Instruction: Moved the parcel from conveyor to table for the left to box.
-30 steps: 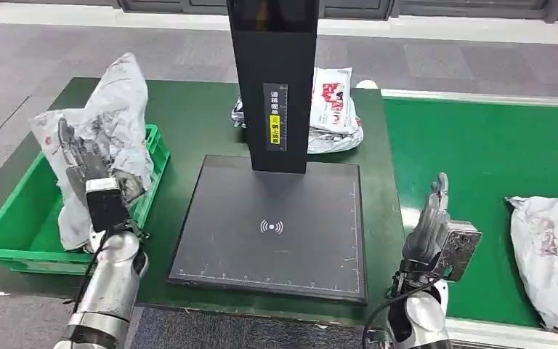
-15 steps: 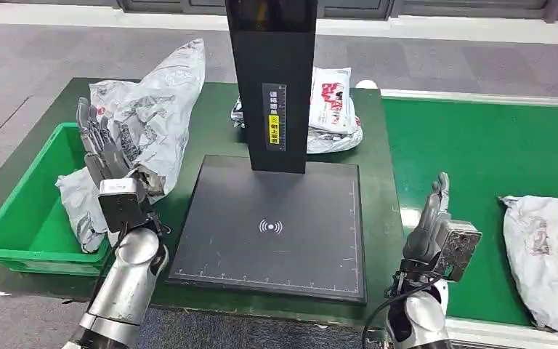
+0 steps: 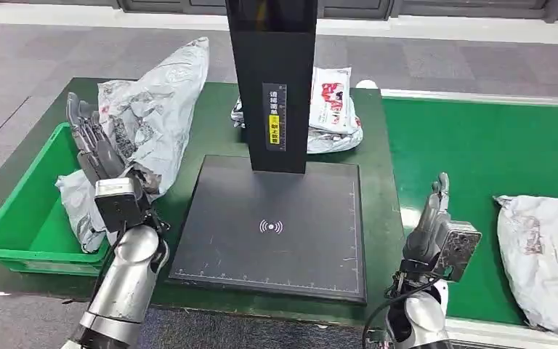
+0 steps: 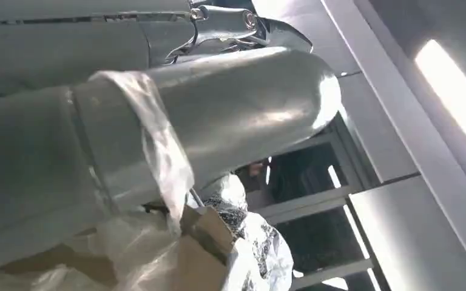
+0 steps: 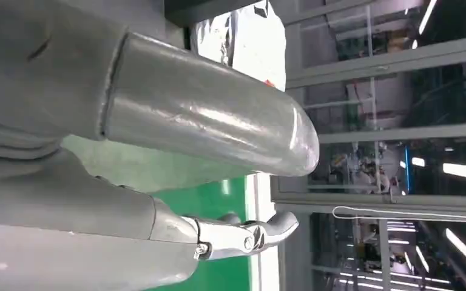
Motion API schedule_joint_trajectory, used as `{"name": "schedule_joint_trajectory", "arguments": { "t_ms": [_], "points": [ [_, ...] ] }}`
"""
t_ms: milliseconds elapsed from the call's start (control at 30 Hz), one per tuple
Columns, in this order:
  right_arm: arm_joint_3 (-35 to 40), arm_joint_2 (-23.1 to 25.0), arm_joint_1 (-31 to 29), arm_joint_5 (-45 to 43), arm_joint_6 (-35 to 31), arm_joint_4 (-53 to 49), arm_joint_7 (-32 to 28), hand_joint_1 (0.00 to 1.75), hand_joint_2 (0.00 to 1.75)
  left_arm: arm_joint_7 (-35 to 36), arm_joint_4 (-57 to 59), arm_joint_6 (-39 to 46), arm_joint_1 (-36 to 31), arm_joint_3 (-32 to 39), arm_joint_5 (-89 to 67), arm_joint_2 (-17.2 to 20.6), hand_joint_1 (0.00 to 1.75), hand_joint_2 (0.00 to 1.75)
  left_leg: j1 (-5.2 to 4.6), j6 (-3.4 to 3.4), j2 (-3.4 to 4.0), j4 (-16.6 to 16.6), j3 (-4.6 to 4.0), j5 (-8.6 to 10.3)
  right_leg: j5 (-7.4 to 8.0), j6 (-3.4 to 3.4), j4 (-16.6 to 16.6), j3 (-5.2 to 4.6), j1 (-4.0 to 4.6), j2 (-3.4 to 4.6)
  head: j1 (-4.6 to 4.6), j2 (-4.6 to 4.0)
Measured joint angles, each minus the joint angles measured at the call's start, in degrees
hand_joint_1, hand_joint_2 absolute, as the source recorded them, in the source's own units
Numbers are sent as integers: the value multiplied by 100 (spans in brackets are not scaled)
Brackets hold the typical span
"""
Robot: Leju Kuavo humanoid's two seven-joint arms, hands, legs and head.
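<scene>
Now a crumpled grey plastic parcel (image 3: 152,109) is held up by the left hand (image 3: 94,149), its glossy, wrinkled film printed with dark markings and drawn into a long tapering shape that leans toward the black post (image 3: 272,80). The parcel is carried above the boundary between the green crate (image 3: 22,218) and the dark green worktop (image 3: 203,123), its lower folds drooping over the crate's near right corner. Dark fingers are seen laid flat against the film, upright and close together, with the bag gripped on their far side. In the left wrist view the same creased plastic (image 4: 243,242) is seen bunched just past the smooth grey thumb.

The right hand (image 3: 432,218) is held upright at the seam between worktop and conveyor (image 3: 479,145), fingers straight and spread slightly, nothing in it. In the right wrist view the rounded grey thumb (image 5: 218,121) is set well apart from the slim metal-tipped finger below it.

A flat, matt black scanning plate (image 3: 272,225) with a white wireless mark and ruled edges is laid at the worktop's centre, the tall rectangular post rising from its far edge. Behind the post a white pouch with red print (image 3: 330,98) is propped on a silvery bag. Further right, another rumpled grey parcel (image 3: 545,254) is lying on the smooth green belt, well apart from the right hand.
</scene>
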Motion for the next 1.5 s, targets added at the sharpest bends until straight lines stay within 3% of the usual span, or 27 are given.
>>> {"name": "schedule_joint_trajectory", "arguments": {
  "t_ms": [267, 733, 1133, 1500],
  "points": [
    [0, 2, -11, 74, 57, 0, 11, 0, 0, 407, 337, -192, -150, 0, -180, -28, 0, 0, 0, 0, 0, 0, 0, 0, 0, 0, 0, 1, 0, 0, 0, 0],
    [0, 0, -19, 72, 70, 0, 18, 0, 0, 448, 994, -275, -492, 173, -205, 175, 0, 0, 0, 0, 0, 0, -2, 0, 0, 0, 0, 1, 1, 0, 0, 0],
    [0, -11, -68, -114, 55, 37, 26, 0, 0, 247, 955, -249, -1086, 1224, 406, 894, 0, 0, 9, -11, 14, -1, -1, 8, 7, -11, 1, -6, 12, 11, -2, 0],
    [0, -11, 67, -92, -2, -59, 52, 0, 0, 133, 815, -138, -1230, 1537, 376, 1170, 0, 0, 7, -11, 13, -1, -3, 8, 8, -11, 1, -6, 10, 13, -2, 0]
  ]
}}
